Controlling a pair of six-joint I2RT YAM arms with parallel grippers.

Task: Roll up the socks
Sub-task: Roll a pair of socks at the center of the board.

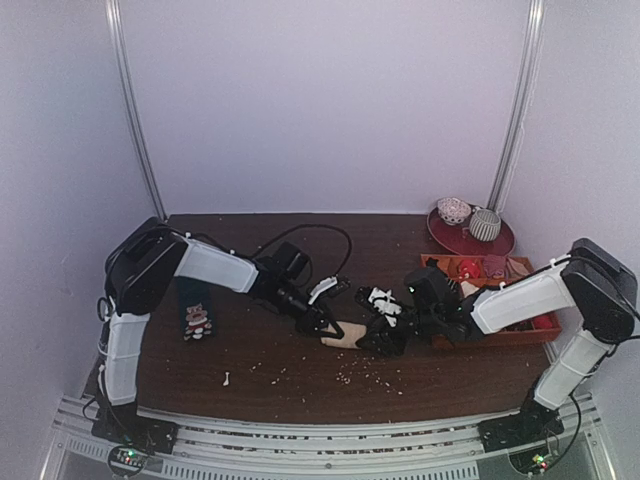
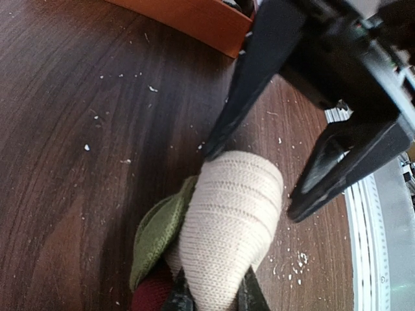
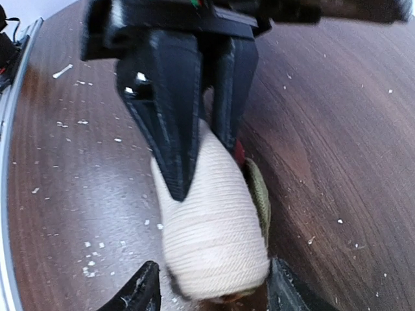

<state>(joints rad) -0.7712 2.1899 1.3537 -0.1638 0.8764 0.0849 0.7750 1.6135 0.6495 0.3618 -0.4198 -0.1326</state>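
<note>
The socks (image 1: 346,335) lie as a tight cream roll (image 2: 230,220) on the dark wood table, with a green patch (image 2: 159,230) and dark red knit at one side. My left gripper (image 2: 214,290) is shut on the near end of the roll, its fingers pressed into the knit. My right gripper (image 3: 211,291) stands open at the roll's other end (image 3: 211,233), one finger (image 3: 137,291) apart from the knit and the other close against it. In the top view the left gripper (image 1: 325,325) and the right gripper (image 1: 378,338) face each other across the roll.
An orange tray (image 1: 505,332) with sock bundles stands right of the right gripper. A red plate (image 1: 470,238) with two bundles sits at the back right. Bare table lies just behind the roll. A small dark patterned sock (image 1: 197,320) lies left. White crumbs (image 1: 350,376) dot the table.
</note>
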